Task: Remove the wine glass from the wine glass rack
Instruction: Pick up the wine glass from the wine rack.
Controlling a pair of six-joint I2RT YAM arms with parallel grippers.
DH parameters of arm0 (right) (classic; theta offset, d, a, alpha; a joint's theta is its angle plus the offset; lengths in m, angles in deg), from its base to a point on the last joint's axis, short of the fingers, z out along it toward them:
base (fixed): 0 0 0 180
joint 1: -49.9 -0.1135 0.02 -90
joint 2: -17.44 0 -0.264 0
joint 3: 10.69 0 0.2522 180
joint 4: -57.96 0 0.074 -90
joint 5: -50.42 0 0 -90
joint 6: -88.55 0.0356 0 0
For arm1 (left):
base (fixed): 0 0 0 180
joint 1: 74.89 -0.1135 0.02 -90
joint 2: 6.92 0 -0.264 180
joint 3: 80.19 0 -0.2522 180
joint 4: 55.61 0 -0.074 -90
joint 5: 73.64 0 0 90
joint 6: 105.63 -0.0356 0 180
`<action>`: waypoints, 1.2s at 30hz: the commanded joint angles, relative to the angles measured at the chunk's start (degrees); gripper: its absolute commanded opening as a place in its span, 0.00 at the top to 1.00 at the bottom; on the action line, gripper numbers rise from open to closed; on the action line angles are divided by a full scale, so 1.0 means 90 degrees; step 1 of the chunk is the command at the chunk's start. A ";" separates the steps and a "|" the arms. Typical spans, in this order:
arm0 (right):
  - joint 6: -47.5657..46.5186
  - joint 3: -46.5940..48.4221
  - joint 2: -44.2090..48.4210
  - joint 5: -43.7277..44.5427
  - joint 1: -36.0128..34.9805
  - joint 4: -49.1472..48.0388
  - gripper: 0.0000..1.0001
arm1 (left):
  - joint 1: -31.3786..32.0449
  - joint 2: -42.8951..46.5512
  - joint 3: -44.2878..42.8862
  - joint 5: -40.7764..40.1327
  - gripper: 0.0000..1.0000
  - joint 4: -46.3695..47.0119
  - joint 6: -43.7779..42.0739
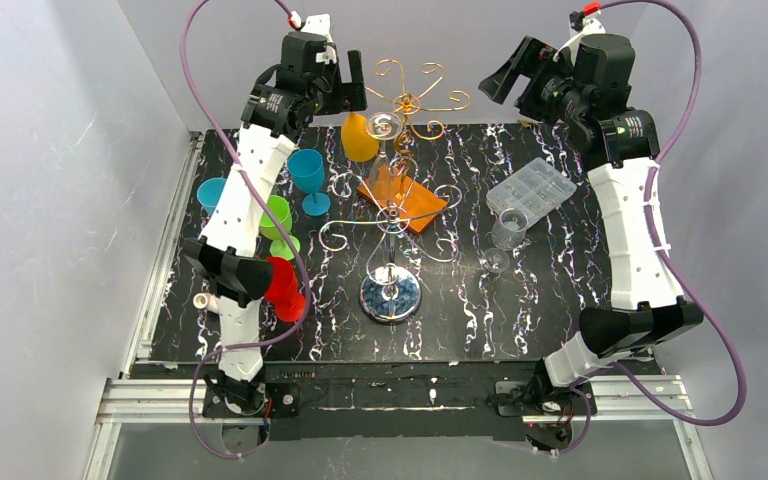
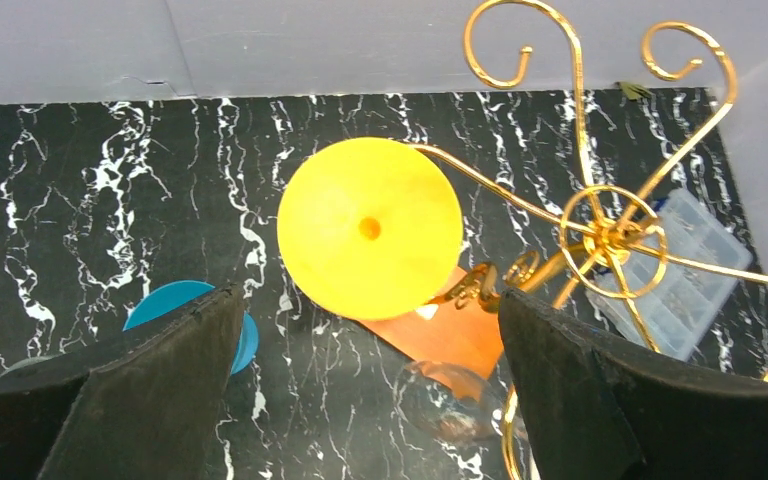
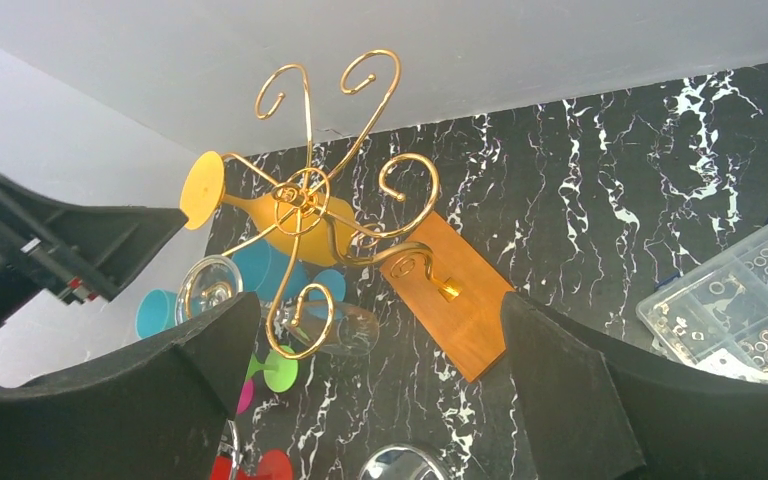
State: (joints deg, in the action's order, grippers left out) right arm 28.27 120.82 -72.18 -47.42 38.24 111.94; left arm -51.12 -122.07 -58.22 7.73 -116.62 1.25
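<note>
The gold wire wine glass rack [image 1: 392,215] stands at the back of the table on a flat orange base [image 1: 390,295]. A yellow wine glass [image 1: 359,137] hangs upside down from an upper arm, with a clear wine glass [image 1: 385,125] hanging beside it. My left gripper [image 1: 345,92] is open just left of the yellow glass. In the left wrist view its jaws [image 2: 370,300] stand wide apart, with the glass's round yellow foot [image 2: 370,228] ahead of them. My right gripper [image 1: 497,75] is open and empty, high at the rack's right. The right wrist view shows the rack [image 3: 305,195], the yellow glass [image 3: 260,210] and the clear glass [image 3: 330,325].
A flat orange block [image 1: 405,195] lies under the rack's pole. Blue [image 1: 308,175], green [image 1: 278,222] and red [image 1: 282,285] glasses and a teal cup [image 1: 210,192] stand at the left. A clear parts box [image 1: 532,190] and one clear glass [image 1: 508,228] are at the right.
</note>
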 commanded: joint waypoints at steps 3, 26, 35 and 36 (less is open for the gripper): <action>-0.0146 0.0370 0.0172 0.0055 -0.0022 -0.0061 0.00 | 0.0045 -0.0191 -0.0134 -0.0527 0.02 0.0426 -0.0249; -0.0265 0.0373 0.0163 0.0118 -0.0020 -0.0031 0.00 | 0.0052 -0.0682 -0.0181 -0.0064 0.03 0.0786 -0.0035; -0.0274 0.0356 0.0163 0.0119 -0.0023 -0.0056 0.00 | 0.0045 -0.0694 -0.0215 -0.0037 0.25 0.0786 -0.0020; -0.0269 0.0349 0.0163 0.0119 -0.0023 -0.0063 0.00 | 0.0045 -0.0689 -0.0211 -0.0029 0.27 0.0795 -0.0018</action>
State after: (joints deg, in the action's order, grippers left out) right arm 26.65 122.35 -72.18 -47.00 38.24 112.36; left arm -51.03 -128.63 -58.22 7.14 -109.71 1.08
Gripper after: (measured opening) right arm 0.997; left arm 0.765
